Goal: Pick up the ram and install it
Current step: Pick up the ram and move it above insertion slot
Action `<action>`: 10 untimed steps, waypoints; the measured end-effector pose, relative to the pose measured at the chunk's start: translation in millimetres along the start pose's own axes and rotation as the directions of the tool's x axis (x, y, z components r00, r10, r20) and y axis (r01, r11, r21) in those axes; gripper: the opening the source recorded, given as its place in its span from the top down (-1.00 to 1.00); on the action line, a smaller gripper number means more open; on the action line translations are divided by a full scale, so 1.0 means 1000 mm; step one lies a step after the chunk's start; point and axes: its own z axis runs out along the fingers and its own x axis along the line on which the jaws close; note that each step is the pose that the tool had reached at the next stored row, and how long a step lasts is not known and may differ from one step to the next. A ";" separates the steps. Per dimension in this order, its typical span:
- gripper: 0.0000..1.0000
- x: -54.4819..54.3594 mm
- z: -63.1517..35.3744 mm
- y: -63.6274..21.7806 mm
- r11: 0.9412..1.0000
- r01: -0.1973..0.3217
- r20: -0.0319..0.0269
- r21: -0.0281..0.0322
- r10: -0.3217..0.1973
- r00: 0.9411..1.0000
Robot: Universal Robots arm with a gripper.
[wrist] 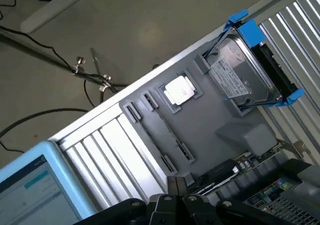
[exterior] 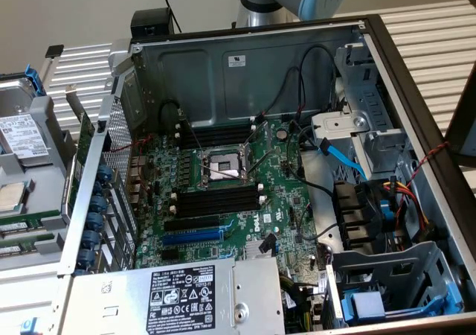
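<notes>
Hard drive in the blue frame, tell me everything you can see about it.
The hard drive is a flat silver metal box with a white printed label on its broad face and a dark far side. A blue plastic frame wraps around its ends and edge. It sits tilted, label side showing, in a holder on the grey tray, a little apart from a square silver processor chip. The tray is on the exterior view's left, outside the computer case. Only the frame and tray touch it.

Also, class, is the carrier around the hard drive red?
No, the carrier clipped around the silver hard drive is bright blue.
</notes>
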 end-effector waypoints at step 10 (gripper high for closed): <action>0.79 0.000 0.0006 0.0000 0.984 0.180 -0.006 -0.001 -0.180 0.984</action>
